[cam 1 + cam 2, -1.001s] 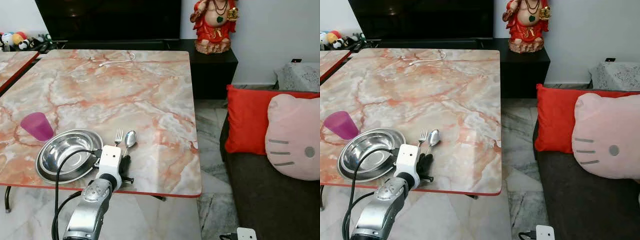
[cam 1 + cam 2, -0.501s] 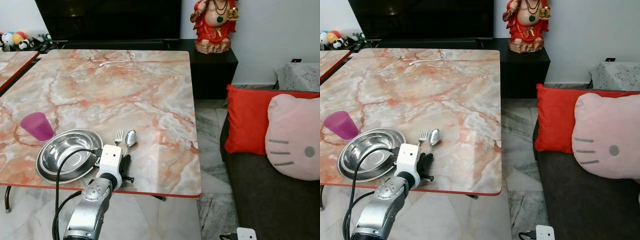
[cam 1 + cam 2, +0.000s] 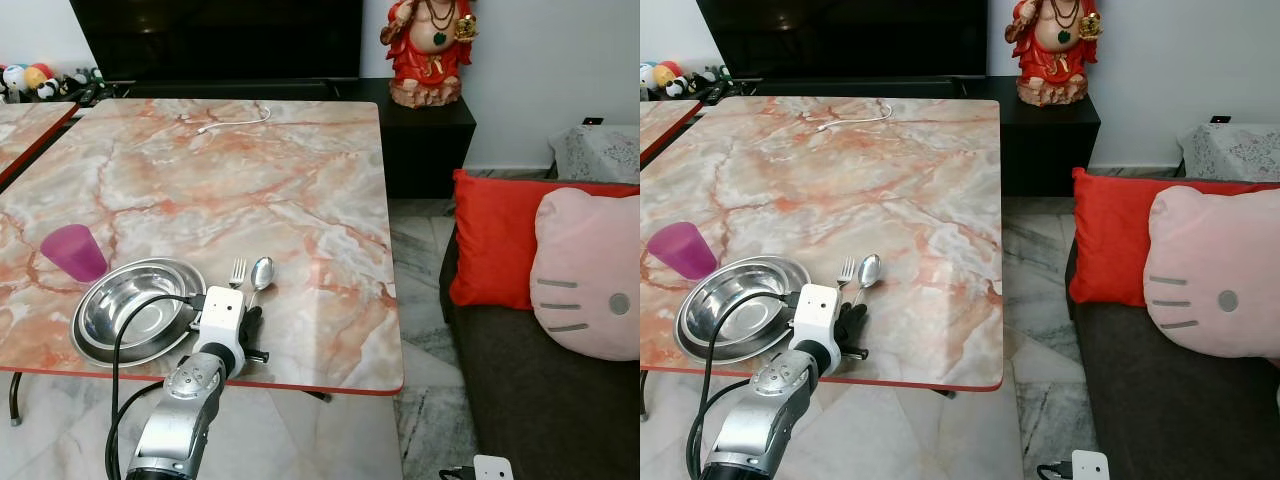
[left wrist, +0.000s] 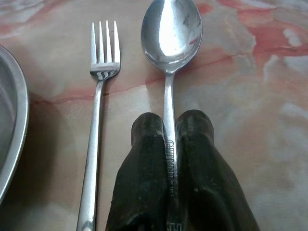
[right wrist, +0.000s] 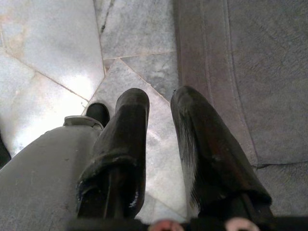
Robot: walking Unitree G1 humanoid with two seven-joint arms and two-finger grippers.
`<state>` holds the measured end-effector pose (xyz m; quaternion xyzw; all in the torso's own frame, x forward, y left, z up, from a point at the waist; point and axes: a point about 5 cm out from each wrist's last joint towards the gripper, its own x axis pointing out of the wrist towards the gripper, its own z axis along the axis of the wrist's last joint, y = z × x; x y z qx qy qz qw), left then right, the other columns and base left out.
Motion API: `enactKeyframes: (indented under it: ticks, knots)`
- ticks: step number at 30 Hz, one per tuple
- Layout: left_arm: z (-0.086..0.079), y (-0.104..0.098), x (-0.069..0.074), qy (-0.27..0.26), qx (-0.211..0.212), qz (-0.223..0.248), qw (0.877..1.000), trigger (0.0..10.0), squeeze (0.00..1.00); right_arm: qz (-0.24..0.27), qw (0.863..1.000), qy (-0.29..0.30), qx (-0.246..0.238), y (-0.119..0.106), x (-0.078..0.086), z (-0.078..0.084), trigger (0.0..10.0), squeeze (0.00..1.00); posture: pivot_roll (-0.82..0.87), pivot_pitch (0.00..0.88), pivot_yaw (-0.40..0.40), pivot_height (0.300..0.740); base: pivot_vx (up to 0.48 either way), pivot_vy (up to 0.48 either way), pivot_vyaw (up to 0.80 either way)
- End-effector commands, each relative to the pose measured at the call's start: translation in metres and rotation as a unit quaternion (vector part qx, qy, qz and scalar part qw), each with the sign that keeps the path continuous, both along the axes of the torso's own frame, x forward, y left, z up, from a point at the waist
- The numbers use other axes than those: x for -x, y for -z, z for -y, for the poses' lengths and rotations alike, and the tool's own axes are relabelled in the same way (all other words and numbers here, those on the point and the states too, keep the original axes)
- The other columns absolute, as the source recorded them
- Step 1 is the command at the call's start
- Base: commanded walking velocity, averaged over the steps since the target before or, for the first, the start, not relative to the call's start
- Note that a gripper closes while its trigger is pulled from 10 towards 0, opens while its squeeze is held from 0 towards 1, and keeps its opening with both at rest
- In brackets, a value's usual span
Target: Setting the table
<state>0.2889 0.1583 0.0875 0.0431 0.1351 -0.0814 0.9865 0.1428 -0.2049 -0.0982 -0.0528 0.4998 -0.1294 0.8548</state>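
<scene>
Clearly shiny steel spoon (image 4: 171, 33), left gripper (image 4: 169, 126) clamping handle

Head views: bright, even daylight, sharp throughout. Left wrist view: glare on the shiny steel spoon bowl (image 4: 171, 30) ahead of the left gripper (image 4: 169, 126), soft shadow beside the fork (image 4: 97, 120). Right wrist view dimmer; pale sheen on grey marble floor tiles (image 5: 53, 53).

one steel bowl (image 3: 130, 312), one purple cup (image 3: 74, 252), one fork (image 4: 96, 125) and one spoon (image 4: 169, 57) are on the marble table (image 3: 280, 190). one white cable (image 3: 235, 122) lies at its far end. two cushions, one red (image 3: 495, 240) and one pink (image 3: 588, 272). one red figurine (image 3: 428, 45).
</scene>
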Motion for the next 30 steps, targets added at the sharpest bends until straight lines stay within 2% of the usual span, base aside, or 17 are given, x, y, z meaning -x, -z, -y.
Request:
enactKeyframes:
  ticks: [1, 10, 11, 16, 17, 25, 26, 27, 28, 29, 30]
  knots:
    - [-0.0013, 0.001, -0.0007, -0.004, 0.002, -0.005, 1.0, 10.0, 0.42, -0.004, 1.0, 0.0, -0.002, 0.0007, 0.0016, -0.0002, 10.0, 0.0, -0.02, 0.037, 0.021, 0.74, 0.0, 0.0, 0.0]
    - [-0.0019, 0.0024, -0.0003, -0.007, 0.0, -0.007, 1.0, 10.0, 0.46, -0.004, 1.0, -0.001, -0.001, 0.0006, 0.0013, -0.0001, 10.0, 0.0, -0.01, 0.037, 0.02, 0.74, 0.0, 0.0, 0.0]
    - [-0.0021, 0.0029, -0.0002, -0.007, 0.0, -0.008, 1.0, 10.0, 0.55, -0.004, 1.0, -0.001, -0.001, 0.0006, 0.0013, -0.0001, 10.0, 0.0, -0.02, 0.037, 0.02, 0.74, 0.0, 0.0, 0.0]
    - [-0.0023, 0.0033, -0.0003, -0.007, -0.003, -0.008, 1.0, 10.0, 0.56, -0.004, 1.0, 0.0, -0.001, 0.0006, 0.0014, 0.0, 10.0, 0.0, -0.02, 0.038, 0.021, 0.74, 0.0, 0.0, 0.0]
    - [-0.0023, 0.0033, -0.0002, -0.008, -0.003, -0.008, 1.0, 10.0, 0.6, -0.004, 1.0, 0.0, -0.001, 0.0006, 0.0015, 0.0, 10.0, 0.0, -0.02, 0.038, 0.021, 0.74, 0.0, 0.0, 0.0]
    - [-0.0027, 0.0032, -0.0004, -0.01, -0.006, -0.008, 1.0, 10.0, 0.59, -0.004, 1.0, 0.0, -0.001, 0.0006, 0.0014, 0.0002, 10.0, 0.0, -0.02, 0.038, 0.019, 0.74, 0.0, 0.0, 0.0]
    - [-0.003, 0.0032, -0.0004, -0.011, -0.006, -0.008, 1.0, 10.0, 0.51, -0.004, 1.0, 0.0, -0.001, 0.0006, 0.0013, 0.0002, 10.0, 0.0, -0.02, 0.038, 0.019, 0.74, 0.0, 0.0, 0.0]
    - [-0.0035, 0.0029, -0.0006, -0.013, -0.007, -0.007, 1.0, 10.0, 0.39, -0.004, 1.0, 0.0, -0.001, 0.0005, 0.0013, 0.0002, 10.0, 0.0, -0.01, 0.037, 0.019, 0.74, 0.0, 0.0, 0.0]
    - [-0.0039, 0.0027, -0.0007, -0.015, -0.008, -0.006, 1.0, 10.0, 0.13, -0.004, 1.0, 0.0, -0.001, 0.0005, 0.0012, 0.0002, 10.0, 0.0, -0.01, 0.037, 0.019, 0.74, 0.0, 0.0, 0.0]
    - [-0.0041, 0.0025, -0.0008, -0.015, -0.009, -0.005, 1.0, 10.0, 0.0, -0.004, 1.0, -0.001, -0.001, 0.0005, 0.0012, 0.0001, 10.0, 0.0, -0.01, 0.036, 0.019, 0.74, 0.0, 0.0, 0.0]
    - [-0.0043, 0.0024, -0.0009, -0.015, -0.01, -0.005, 1.0, 10.0, 0.0, -0.004, 1.0, -0.001, -0.001, 0.0005, 0.0012, 0.0001, 10.0, 0.0, -0.01, 0.036, 0.019, 0.74, 0.0, 0.0, 0.0]
